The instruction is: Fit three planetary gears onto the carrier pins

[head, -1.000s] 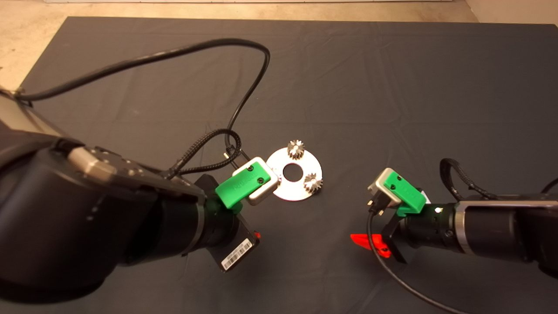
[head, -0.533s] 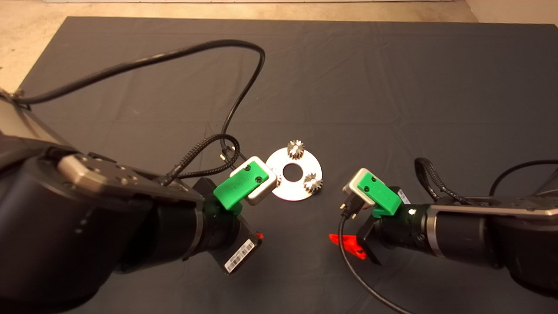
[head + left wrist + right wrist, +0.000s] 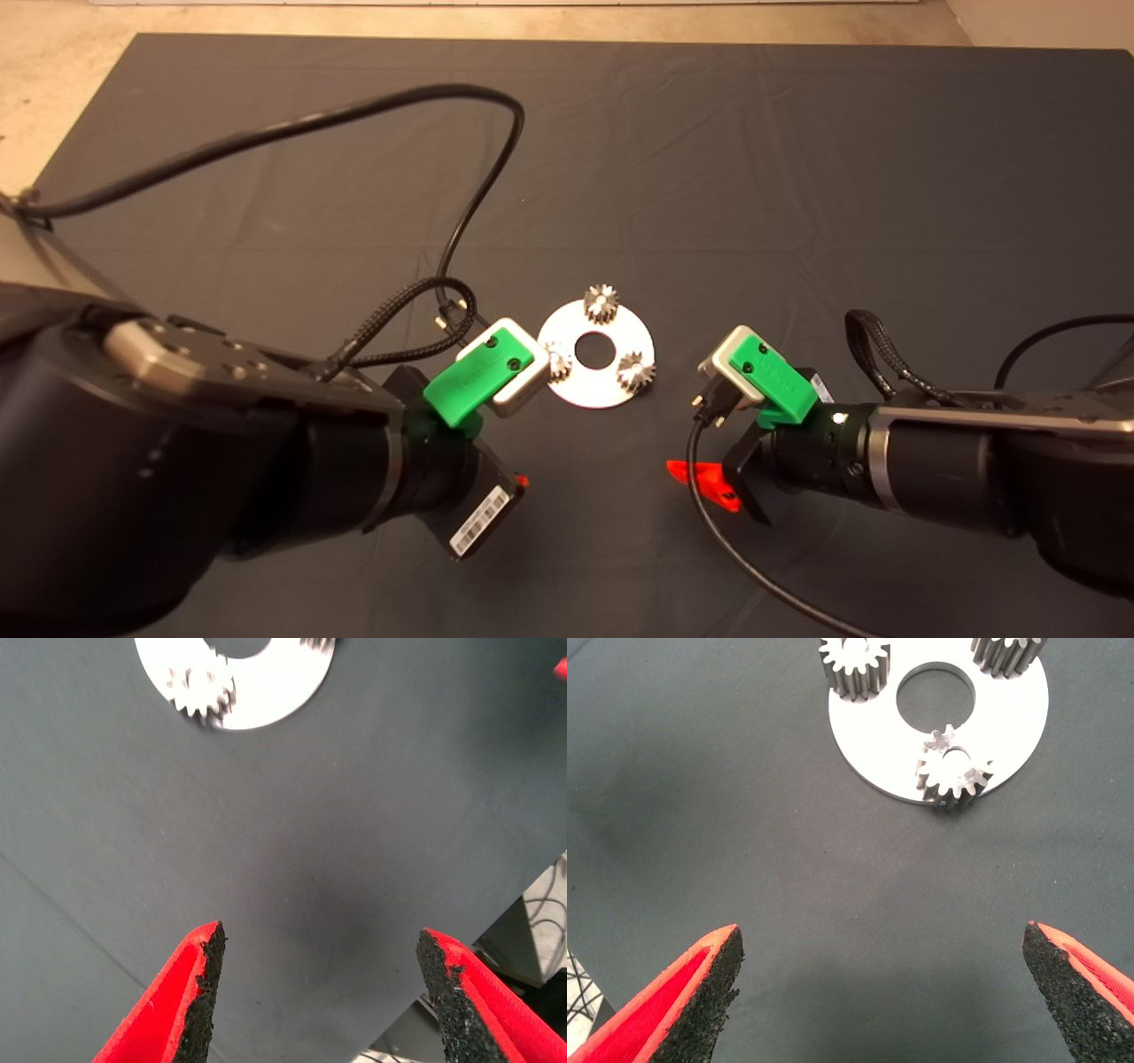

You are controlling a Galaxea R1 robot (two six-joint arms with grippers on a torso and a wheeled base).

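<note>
The left green gripper with red, black-padded fingers [image 3: 314,992] stands part open and empty over bare dark mat [image 3: 292,859], on the near side of the work. Ahead of its fingertips, apart from them, lies the flat round silver metal disc with a large centre hole [image 3: 275,691].

The right green gripper [image 3: 881,992] is spread wide with nothing between its pads, and the same disc [image 3: 1010,726] lies ahead of it across a stretch of mat.

Three small toothed silvery metal gears sit on that disc near its rim: one nearest the right gripper [image 3: 953,769], one further off to one side [image 3: 854,666], and one at the far edge [image 3: 1005,654], partly cut off. All three look seated, so the pins themselves are hidden under them and the installing appears done.

By my judgement the gears are stiff, dense for their size and hard to damage, but smooth and small enough to slip or tip. The best hold would be across the toothed flanks, pads on opposite sides, keeping the bore upright.

The disc is the only holder here; it carries the three gears and nothing else.
</note>
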